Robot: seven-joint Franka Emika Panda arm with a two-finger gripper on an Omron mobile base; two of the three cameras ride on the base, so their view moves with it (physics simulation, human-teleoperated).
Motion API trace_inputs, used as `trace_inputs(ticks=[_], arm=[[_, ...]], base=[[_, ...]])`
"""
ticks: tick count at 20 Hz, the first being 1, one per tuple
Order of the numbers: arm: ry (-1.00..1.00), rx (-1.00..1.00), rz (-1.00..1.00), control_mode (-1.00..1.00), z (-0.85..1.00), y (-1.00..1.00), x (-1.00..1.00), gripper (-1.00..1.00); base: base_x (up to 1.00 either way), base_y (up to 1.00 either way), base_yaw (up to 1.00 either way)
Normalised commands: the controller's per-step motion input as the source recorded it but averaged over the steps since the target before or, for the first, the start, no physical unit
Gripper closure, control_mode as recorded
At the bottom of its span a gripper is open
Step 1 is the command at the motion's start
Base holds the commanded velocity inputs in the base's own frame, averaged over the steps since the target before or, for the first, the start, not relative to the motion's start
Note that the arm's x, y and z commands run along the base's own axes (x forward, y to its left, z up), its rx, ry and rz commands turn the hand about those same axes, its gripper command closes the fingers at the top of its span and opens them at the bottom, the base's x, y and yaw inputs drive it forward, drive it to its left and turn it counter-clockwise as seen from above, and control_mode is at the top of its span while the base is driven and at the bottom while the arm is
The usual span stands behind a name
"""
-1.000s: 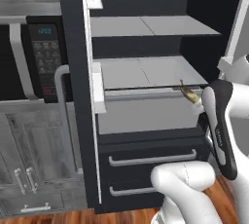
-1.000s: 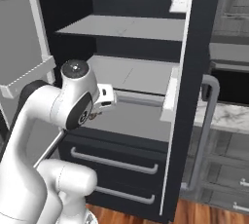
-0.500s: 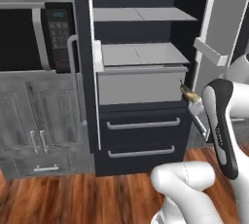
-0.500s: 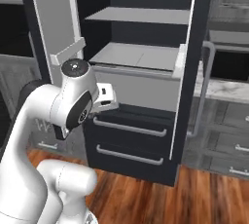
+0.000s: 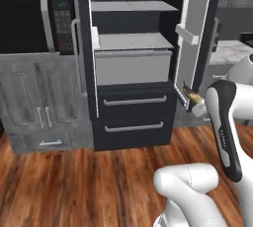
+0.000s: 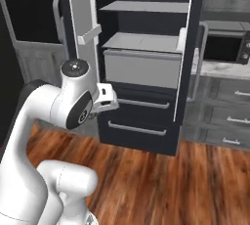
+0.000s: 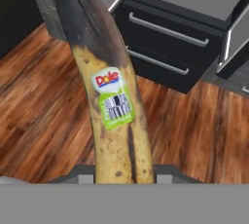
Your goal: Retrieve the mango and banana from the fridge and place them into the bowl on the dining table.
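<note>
A yellow banana (image 7: 114, 116) with a dark end and a sticker runs up the middle of the hand view, and my gripper (image 7: 124, 173) is shut on its lower end. In the left base view the banana (image 5: 189, 94) pokes out of the gripper (image 5: 196, 101), low in front of the fridge's right door. The dark fridge (image 5: 132, 73) (image 6: 141, 67) stands open with grey shelves, a grey bin and two lower drawers (image 7: 165, 38). My hand hangs over the wooden floor, clear of the fridge. The mango, the bowl and the dining table are out of view.
Both fridge doors swing outward, the left door (image 5: 83, 48) and the right door (image 5: 197, 33) close to my arm. A microwave (image 5: 34, 23) sits over grey cabinets (image 5: 39, 107) at the left. A marble-topped counter (image 5: 227, 51) lies at the right. Wooden floor (image 5: 74, 181) spreads in front.
The whole picture has shifted: the base has backed away from the fridge, which now looks smaller with floor in front. The banana stays in the shut gripper.
</note>
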Motion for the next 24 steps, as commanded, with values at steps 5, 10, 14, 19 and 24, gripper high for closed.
trace_inputs(ticks=[5,10,14,19,24], arm=[[0.00,0.00,0.00,1.00,0.00,0.00,0.00,1.00],[0.00,0.00,0.00,1.00,0.00,0.00,0.00,1.00],[0.00,0.00,0.00,1.00,0.00,0.00,0.00,1.00],[0.00,0.00,0.00,1.00,0.00,0.00,0.00,1.00],[0.00,0.00,0.00,1.00,0.00,0.00,0.00,1.00]], base=[[-1.00,0.26,-0.11],[-1.00,0.22,-0.08],[-1.00,0.27,-0.05],[-1.00,0.35,-0.05],[-1.00,0.39,-0.04]])
